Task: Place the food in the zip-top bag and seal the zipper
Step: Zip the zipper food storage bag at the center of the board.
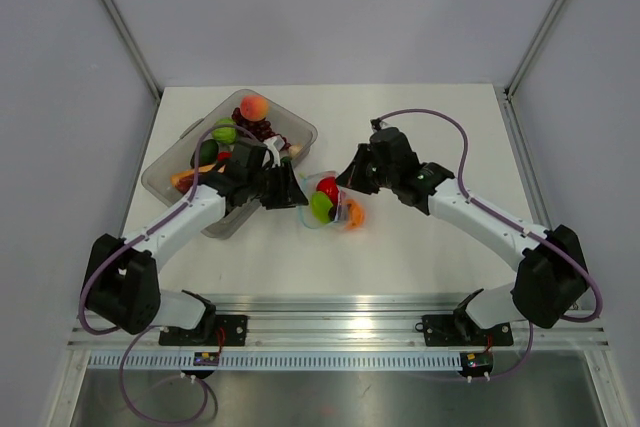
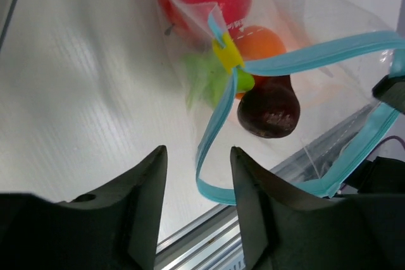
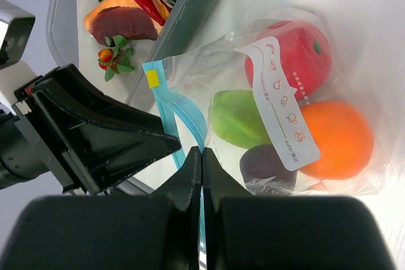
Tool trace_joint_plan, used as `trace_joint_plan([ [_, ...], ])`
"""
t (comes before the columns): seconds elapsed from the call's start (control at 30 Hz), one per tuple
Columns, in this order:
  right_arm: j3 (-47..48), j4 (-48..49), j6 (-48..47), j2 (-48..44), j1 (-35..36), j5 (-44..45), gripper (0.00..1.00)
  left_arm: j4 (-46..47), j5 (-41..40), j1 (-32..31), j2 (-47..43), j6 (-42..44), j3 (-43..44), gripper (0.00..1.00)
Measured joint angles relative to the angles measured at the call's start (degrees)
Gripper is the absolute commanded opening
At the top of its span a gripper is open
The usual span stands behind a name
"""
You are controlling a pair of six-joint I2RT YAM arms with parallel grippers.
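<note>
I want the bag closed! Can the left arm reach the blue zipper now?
Probably yes. The left gripper is open right beside the zipper, nothing between them, while the right gripper pinches it.

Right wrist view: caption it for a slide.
Right gripper shut on the zipper of the zip-top bag, food inside.

Top external: overhead from the near edge, looking down on the whole counter (image 1: 420,247).
Left wrist: close, facing the zip-top bag (image 2: 329,17).
Right wrist: close, same bag from the opposite side.
</note>
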Motion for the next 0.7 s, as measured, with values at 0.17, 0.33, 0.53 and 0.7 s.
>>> trace_joint_plan([
  [0.17, -1.1, -0.3, -1.3, -1.2, 0.0, -0.3, 0.01, 5.3, 3.0, 0.0, 2.4, -3.6, -0.1, 0.09],
  [0.33, -1.3, -3.5, -5.1, -2.1, 0.1, -2.8, 0.13, 8.4, 5.1, -0.2, 3.2, -5.4, -0.1, 0.0],
  [0.53, 1.7, -10.9, -12.0, -2.3, 2.0, -4.3, 0.5, 10.6, 6.8, -0.5, 4.1, -7.5, -0.1, 0.0],
  [0.7, 6.8, -15.5, -17.0, -2.2, 3.4, -4.2, 0.69, 11.8, 7.6, -0.8, 4.1, -9.2, 0.0, 0.0],
])
